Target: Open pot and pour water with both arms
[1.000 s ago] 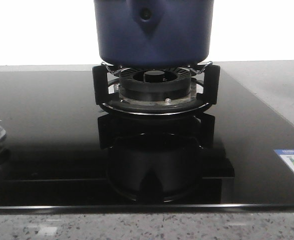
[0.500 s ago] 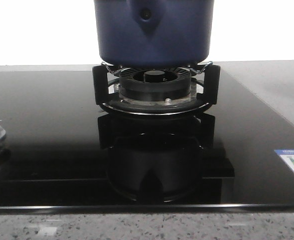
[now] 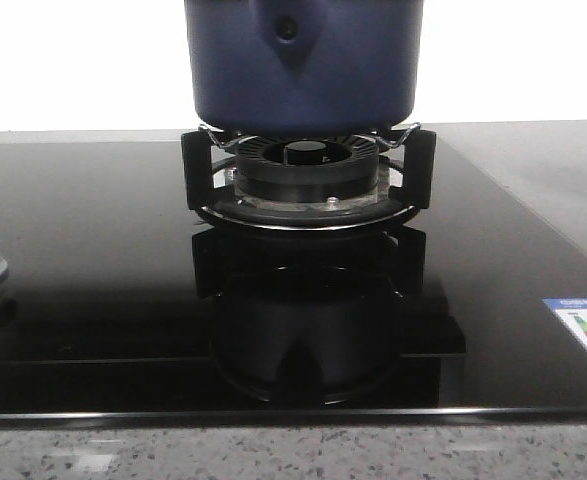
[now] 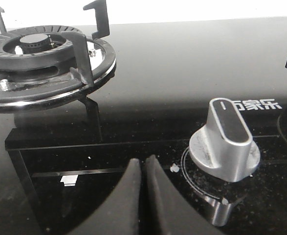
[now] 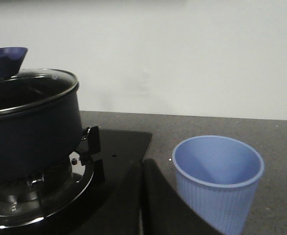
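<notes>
While the pot [image 3: 303,62] is sitting lidded on the far burner [image 3: 308,175] | left gripper [image 4: 143,169] is hovering pressed together near a knob [image 4: 226,142] | right gripper [image 5: 142,171] is hovering closed beside a cup [image 5: 217,181].

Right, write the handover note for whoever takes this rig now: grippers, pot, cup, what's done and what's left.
Left gripper: fingers together, holding nothing, low over the black glass cooktop beside the silver knob, near the empty burner.
Right gripper: fingers together, holding nothing, between the pot and the pale blue cup.
The pot sits on its burner stand; its glass lid with the blue knob is on.
The cup stands upright on the grey counter, off the cooktop. It looks empty.
Done: nothing yet.
Left: lift the lid, then pour the water.
</notes>
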You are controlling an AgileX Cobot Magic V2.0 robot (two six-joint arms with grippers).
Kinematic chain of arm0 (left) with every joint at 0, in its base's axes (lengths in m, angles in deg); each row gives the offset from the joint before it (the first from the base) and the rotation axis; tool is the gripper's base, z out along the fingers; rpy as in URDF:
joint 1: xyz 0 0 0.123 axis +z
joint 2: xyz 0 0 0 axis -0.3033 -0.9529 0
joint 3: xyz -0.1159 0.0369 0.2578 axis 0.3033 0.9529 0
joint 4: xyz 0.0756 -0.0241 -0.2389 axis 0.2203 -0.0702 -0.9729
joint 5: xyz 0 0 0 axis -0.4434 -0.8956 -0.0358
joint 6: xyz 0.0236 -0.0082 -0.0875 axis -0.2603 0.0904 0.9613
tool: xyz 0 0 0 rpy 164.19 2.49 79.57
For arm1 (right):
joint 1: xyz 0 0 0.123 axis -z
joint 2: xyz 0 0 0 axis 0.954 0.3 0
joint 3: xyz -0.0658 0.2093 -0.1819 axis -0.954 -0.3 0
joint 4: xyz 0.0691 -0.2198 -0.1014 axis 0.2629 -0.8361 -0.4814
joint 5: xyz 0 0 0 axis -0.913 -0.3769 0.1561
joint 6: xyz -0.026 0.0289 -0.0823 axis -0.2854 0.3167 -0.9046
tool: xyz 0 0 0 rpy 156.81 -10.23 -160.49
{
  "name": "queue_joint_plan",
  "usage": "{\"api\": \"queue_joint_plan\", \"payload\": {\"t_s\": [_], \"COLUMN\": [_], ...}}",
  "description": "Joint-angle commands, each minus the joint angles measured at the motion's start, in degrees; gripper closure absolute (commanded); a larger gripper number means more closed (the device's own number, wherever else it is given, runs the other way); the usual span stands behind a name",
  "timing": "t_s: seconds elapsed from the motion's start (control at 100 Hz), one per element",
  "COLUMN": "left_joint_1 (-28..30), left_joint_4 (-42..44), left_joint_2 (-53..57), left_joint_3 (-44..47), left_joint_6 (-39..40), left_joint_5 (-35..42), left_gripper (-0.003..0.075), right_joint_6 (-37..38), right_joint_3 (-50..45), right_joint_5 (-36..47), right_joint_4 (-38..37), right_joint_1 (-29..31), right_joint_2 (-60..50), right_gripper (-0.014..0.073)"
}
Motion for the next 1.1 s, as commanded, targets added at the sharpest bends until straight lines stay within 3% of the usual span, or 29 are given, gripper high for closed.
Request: {"api": "queue_joint_plan", "payload": {"t_s": [0.0, 0.1, 0.16, 0.54, 0.6, 0.77, 0.85, 0.96, 1.09], "left_joint_1": [0.3, 0.3, 0.3, 0.3, 0.3, 0.3, 0.3, 0.3, 0.3], "left_joint_4": [-0.6, -0.6, -0.6, -0.6, -0.6, -0.6, -0.6, -0.6, -0.6], "left_joint_2": [1.7, 1.7, 1.7, 1.7, 1.7, 1.7, 1.7, 1.7, 1.7], "left_joint_3": [2.5, 2.5, 2.5, 2.5, 2.5, 2.5, 2.5, 2.5, 2.5], "left_joint_6": [0.5, 0.5, 0.5, 0.5, 0.5, 0.5, 0.5, 0.5, 0.5], "left_joint_5": [3.0, 3.0, 3.0, 3.0, 3.0, 3.0, 3.0, 3.0, 3.1], "left_gripper": [0.0741, 0.0741, 0.0741, 0.0741, 0.0741, 0.0741, 0.0741, 0.0741, 0.0741], "right_joint_6": [-6.8, -31.7, -43.4, -43.7, -47.5, -75.9, -81.6, -82.2, -82.3], "right_joint_3": [0.1, -1.9, -2.6, -6.7, -7.9, -12.6, -15.5, -19.4, -19.3], "right_joint_5": [-4.4, -7.9, -10.6, -16.1, -16.0, -20.7, -20.7, -17.8, -23.2], "right_joint_4": [8.4, 32.4, 40.6, 40.0, 45.8, 73.1, 82.4, 84.9, 85.4], "right_joint_1": [-0.1, -0.1, -0.1, -0.5, -0.5, 0.3, 1.9, 4.2, 6.2], "right_joint_2": [-1.6, -5.1, -7.1, -8.7, -9.4, -14.4, -16.7, -19.4, -22.2], "right_gripper": [0.0658, 0.0658, 0.0658, 0.0658, 0.0658, 0.0658, 0.0658, 0.0658, 0.0658]}}
